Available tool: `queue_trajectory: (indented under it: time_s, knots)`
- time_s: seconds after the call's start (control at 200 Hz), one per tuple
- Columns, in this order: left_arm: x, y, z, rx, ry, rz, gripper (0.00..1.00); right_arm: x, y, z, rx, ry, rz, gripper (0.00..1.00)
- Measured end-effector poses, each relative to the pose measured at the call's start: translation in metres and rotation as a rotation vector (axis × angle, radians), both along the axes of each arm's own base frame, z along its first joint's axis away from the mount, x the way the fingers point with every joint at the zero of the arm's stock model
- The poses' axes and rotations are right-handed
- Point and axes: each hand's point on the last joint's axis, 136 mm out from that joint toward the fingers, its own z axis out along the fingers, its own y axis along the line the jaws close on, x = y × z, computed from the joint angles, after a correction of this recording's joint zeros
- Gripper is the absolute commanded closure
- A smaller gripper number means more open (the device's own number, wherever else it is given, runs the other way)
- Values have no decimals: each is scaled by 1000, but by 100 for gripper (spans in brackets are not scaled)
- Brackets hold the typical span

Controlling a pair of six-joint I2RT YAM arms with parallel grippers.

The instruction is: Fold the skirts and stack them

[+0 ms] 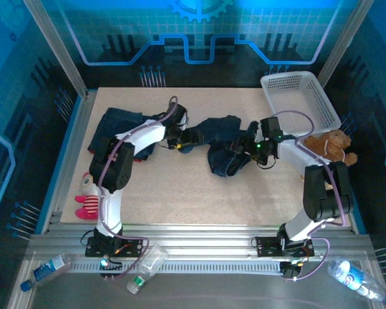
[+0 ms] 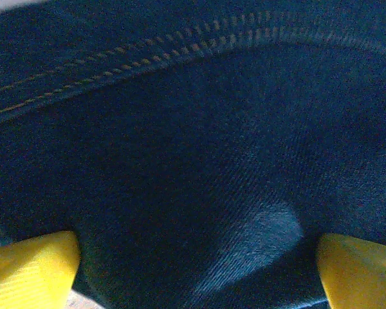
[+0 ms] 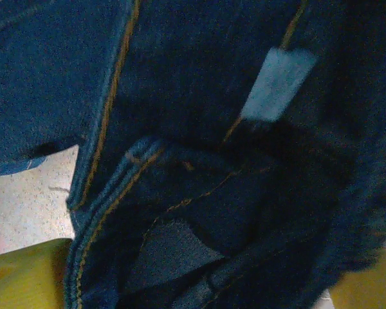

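A dark blue denim skirt (image 1: 220, 134) lies crumpled mid-table, stretched between both arms. My left gripper (image 1: 180, 138) is at its left end. In the left wrist view the yellow fingers (image 2: 32, 270) stand wide apart, and smooth denim (image 2: 193, 161) with an orange-stitched seam bulges between them. My right gripper (image 1: 246, 145) is at the skirt's right end. Its yellow fingers (image 3: 26, 277) are also spread wide, over bunched denim folds (image 3: 199, 193) with a pale label. A second heap of dark skirts (image 1: 119, 123) lies at the back left, behind the left arm.
A white basket (image 1: 300, 96) stands at the back right. A brown teddy bear (image 1: 329, 145) sits by the right edge, and a pink-and-white plush doll (image 1: 87, 196) lies at the left edge. Plastic bottles (image 1: 48, 269) lie on the rail below the table.
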Motion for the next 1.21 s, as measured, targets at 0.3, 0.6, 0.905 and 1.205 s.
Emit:
queue_trajectory:
  time_s: [0.3, 0.6, 0.905, 1.205]
  knots:
    - [-2, 11, -7, 114, -48, 15, 100, -19, -12, -17, -34, 65, -3, 100]
    - [-45, 72, 163, 111, -427, 169, 100, -5, -30, 77, 17, -290, 194, 100]
    - [-31, 67, 250, 49, -559, 189, 100, 5, -36, 90, 143, -344, 241, 100]
    - [-54, 78, 258, 86, -517, 169, 100, -18, -22, 126, 224, -405, 280, 100]
